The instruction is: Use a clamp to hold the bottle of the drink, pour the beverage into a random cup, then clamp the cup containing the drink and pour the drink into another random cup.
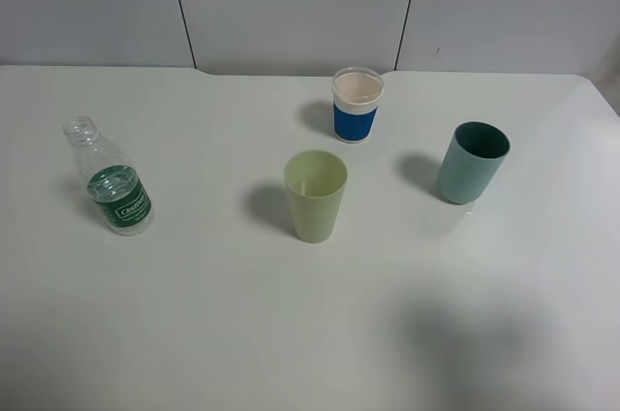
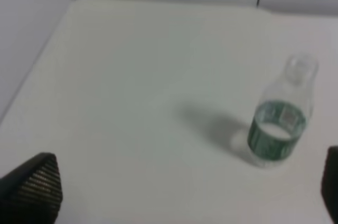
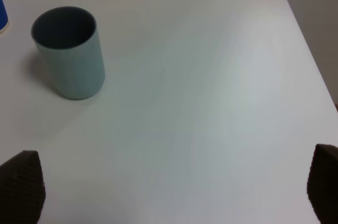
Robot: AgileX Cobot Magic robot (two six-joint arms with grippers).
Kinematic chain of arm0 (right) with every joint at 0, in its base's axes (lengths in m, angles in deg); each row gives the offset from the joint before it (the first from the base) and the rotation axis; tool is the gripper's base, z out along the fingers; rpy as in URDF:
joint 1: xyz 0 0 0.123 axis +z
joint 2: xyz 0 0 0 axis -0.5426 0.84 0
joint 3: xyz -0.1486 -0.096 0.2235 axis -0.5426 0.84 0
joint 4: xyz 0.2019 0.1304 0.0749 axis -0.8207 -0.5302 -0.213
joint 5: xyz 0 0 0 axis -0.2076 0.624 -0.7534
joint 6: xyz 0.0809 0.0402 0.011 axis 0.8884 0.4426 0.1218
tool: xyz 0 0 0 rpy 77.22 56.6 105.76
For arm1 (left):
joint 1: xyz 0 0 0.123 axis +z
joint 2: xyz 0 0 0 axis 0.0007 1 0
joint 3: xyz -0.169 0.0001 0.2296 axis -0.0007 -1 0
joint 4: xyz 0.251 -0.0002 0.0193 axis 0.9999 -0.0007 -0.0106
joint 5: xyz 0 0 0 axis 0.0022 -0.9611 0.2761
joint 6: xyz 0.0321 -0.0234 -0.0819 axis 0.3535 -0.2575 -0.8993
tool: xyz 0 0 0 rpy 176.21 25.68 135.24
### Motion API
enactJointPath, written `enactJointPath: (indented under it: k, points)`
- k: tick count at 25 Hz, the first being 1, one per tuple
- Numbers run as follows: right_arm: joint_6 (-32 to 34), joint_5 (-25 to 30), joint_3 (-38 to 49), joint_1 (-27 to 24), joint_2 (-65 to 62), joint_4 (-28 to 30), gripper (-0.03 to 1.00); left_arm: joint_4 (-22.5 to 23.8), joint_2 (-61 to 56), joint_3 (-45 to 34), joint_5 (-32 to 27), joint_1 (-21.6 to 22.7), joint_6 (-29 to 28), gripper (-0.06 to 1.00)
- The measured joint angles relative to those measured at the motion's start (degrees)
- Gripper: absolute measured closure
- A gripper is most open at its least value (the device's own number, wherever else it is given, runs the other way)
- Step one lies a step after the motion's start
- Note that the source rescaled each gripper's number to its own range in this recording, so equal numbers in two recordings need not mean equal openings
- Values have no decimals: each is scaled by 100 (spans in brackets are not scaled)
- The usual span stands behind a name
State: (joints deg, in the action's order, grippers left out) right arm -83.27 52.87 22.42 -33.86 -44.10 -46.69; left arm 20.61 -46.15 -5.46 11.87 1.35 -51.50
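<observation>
The bottle (image 1: 114,183) stands upright at the table's left, clear plastic with a green label and no cap; the left wrist view shows the bottle (image 2: 279,123) ahead and off to one side. My left gripper (image 2: 179,192) is open, short of the bottle, its dark fingertips (image 2: 33,186) wide apart with nothing between them. The white cup with a blue band (image 1: 356,106) stands at the back middle. A pale green cup (image 1: 315,196) stands in the centre. My right gripper (image 3: 173,187) is open and empty, well short of the teal tumbler (image 3: 71,52). Neither arm shows in the high view.
The teal tumbler (image 1: 472,162) stands right of the pale green cup. A grey panelled wall (image 1: 291,4) runs along the table's back edge. The table's right edge (image 3: 309,60) lies close beside my right gripper. A soft shadow (image 1: 465,333) falls on the front right.
</observation>
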Motion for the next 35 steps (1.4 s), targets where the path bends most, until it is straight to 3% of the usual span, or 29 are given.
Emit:
enactJointPath:
  k: [4, 6, 35]
  points:
    - [0, 0, 0, 0, 0, 0, -3, -10, 0, -102, -169, 0, -75, -6]
    - [0, 0, 0, 0, 0, 0, -3, -238, 0, -551, -337, 0, -88, -6]
    - [0, 0, 0, 0, 0, 0, -3, -292, 0, -551, -337, 0, -83, -6]
